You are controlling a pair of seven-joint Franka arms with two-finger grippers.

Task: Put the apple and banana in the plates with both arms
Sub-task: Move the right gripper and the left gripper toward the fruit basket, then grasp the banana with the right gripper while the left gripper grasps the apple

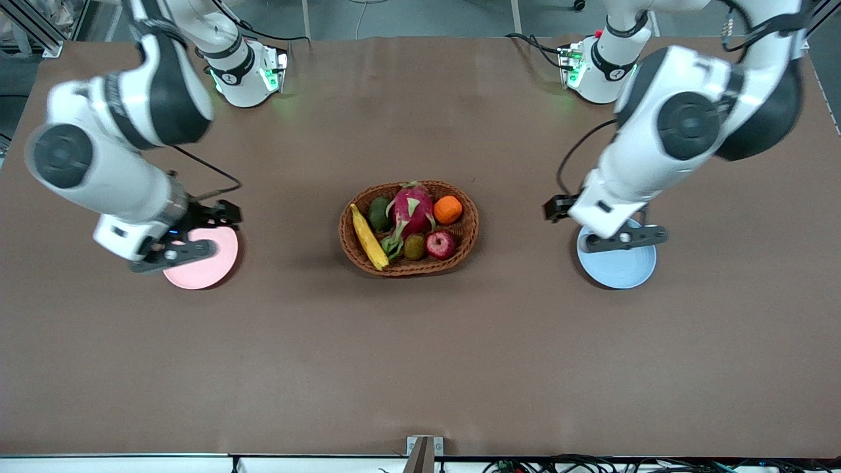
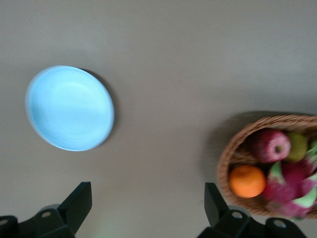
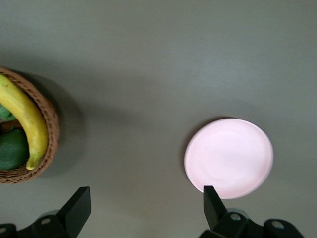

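Fruit fills the wicker basket (image 1: 409, 228) at the middle of the bench (image 1: 420, 368): the banana (image 1: 368, 238) lies along the rim toward the right arm's end, and the apple (image 1: 441, 244) sits at the edge nearest the front camera. The right end effector (image 3: 143, 210), released and empty, hangs over the pink plate (image 1: 204, 257). The left end effector (image 2: 146, 210), also spread and empty, hangs over the blue plate (image 1: 617, 264).
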